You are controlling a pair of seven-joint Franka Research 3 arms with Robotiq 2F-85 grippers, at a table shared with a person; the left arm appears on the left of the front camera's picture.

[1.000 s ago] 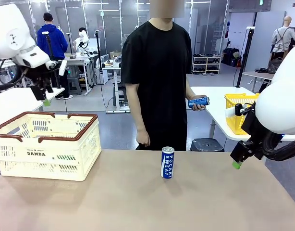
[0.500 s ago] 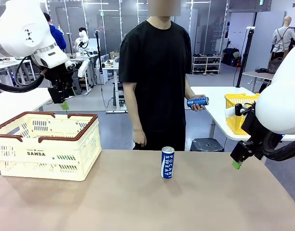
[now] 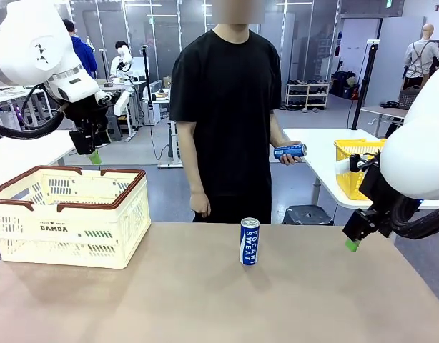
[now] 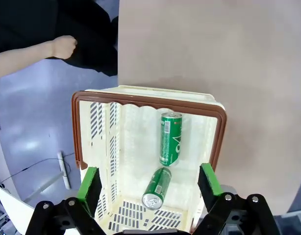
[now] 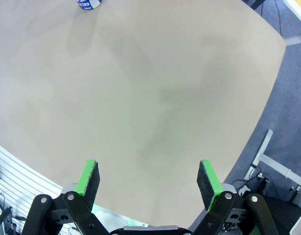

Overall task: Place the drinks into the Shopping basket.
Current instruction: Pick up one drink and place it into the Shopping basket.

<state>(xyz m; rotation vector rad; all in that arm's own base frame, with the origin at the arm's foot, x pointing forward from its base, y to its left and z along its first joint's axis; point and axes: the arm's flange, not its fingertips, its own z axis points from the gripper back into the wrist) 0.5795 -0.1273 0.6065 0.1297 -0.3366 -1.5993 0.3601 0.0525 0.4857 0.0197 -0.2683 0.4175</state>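
Left end effector (image 4: 149, 182) wide, empty, over Shopping basket (image 4: 148, 101) holding 2 green cans (image 4: 170, 138); Pocari Sweat can (image 3: 249, 241) upright on table (image 3: 205, 300), ready for pickup; right end effector (image 5: 148, 176) wide

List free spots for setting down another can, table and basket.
Table: bare between the Shopping basket and the blue can, and from that can to the right edge. Inside the basket: bare floor beside the two green cans, toward the slotted wall; crowded around them.
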